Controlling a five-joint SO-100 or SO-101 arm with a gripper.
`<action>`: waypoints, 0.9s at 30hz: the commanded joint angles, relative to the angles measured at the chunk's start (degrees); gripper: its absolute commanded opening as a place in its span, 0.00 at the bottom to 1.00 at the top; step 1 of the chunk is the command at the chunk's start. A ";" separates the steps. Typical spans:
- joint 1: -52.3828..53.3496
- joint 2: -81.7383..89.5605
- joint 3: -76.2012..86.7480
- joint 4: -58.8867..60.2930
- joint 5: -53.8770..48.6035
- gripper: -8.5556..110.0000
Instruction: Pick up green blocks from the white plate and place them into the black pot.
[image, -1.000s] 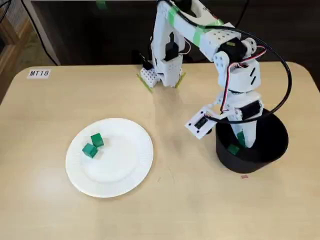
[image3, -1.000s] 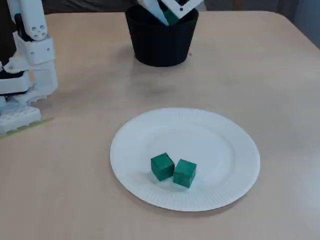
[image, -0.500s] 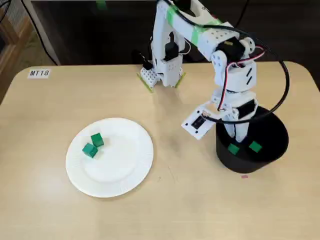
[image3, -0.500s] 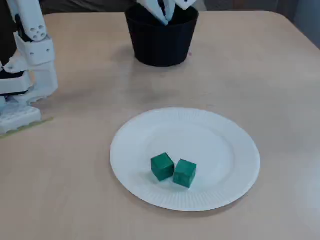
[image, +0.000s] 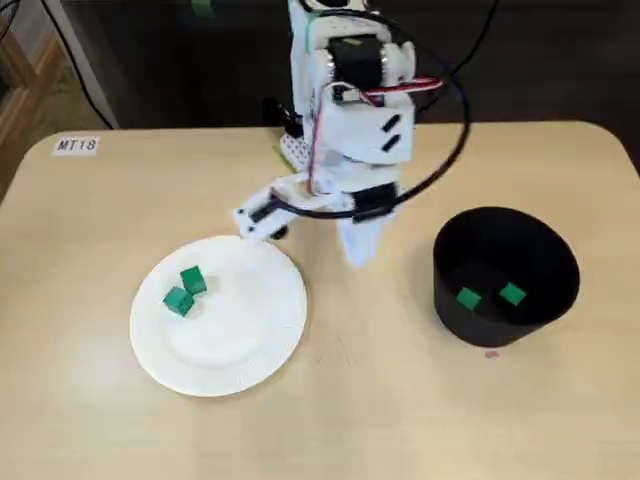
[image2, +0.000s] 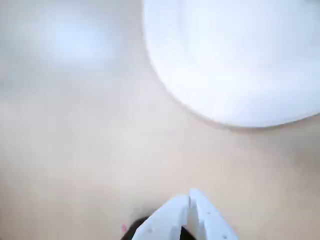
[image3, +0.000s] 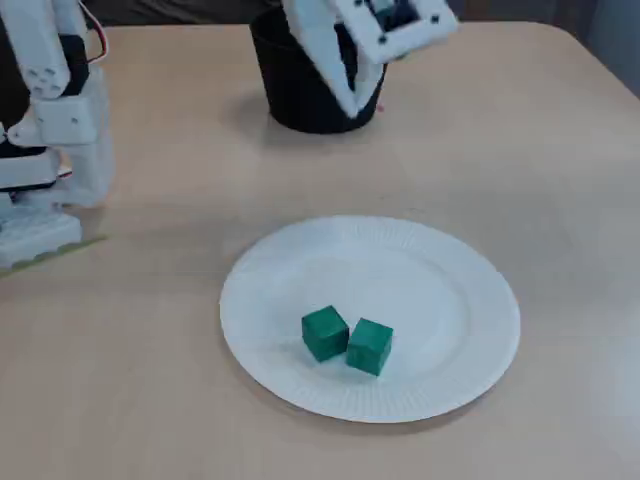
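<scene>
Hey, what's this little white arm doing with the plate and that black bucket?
The robot arm's job is to carry green blocks from the white plate into the black pot. Two blocks already lie inside the pot, and two more blocks sit side by side on the plate. Right now the gripper is shut and empty, hanging above the table between plate and pot.
</scene>
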 joint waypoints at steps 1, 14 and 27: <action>5.19 -2.81 -5.01 1.05 1.67 0.05; 17.67 -23.20 -30.41 10.02 9.67 0.05; 19.34 -30.23 -36.30 9.84 66.01 0.05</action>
